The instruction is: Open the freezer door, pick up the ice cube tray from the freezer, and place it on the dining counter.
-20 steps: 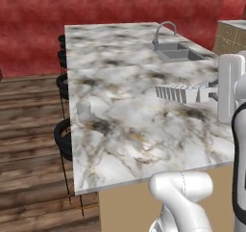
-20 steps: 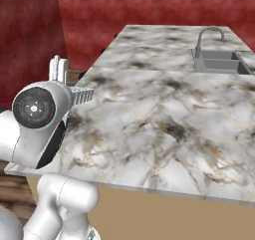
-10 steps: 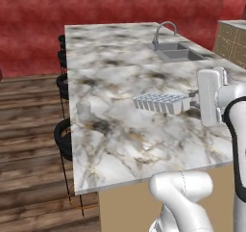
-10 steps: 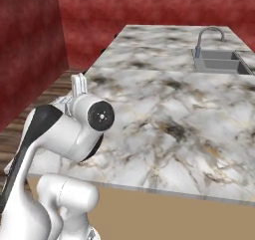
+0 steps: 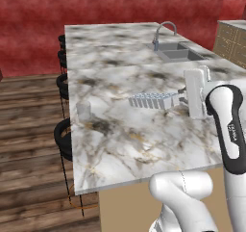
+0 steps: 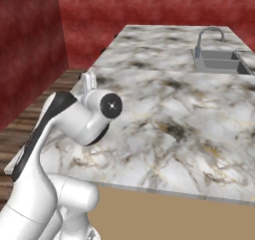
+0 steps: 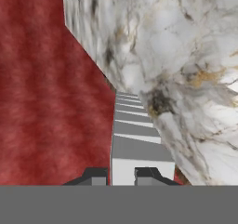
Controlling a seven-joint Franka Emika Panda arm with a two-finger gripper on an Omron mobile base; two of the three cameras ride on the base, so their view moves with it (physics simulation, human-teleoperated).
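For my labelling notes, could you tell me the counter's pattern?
White-grey marble with brown-black veins; the dining counter shows best in the left base view.

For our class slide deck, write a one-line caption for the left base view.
The tool, shut on the ice cube tray, holds it level over the dining counter beside a translucent cup.

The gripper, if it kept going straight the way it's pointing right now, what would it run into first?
The gripper, shut on the ice cube tray, points sideways across the dining counter, roughly toward a small translucent cup near the stool-side edge. The tray's far end would likely reach it first, though height and depth are unclear.
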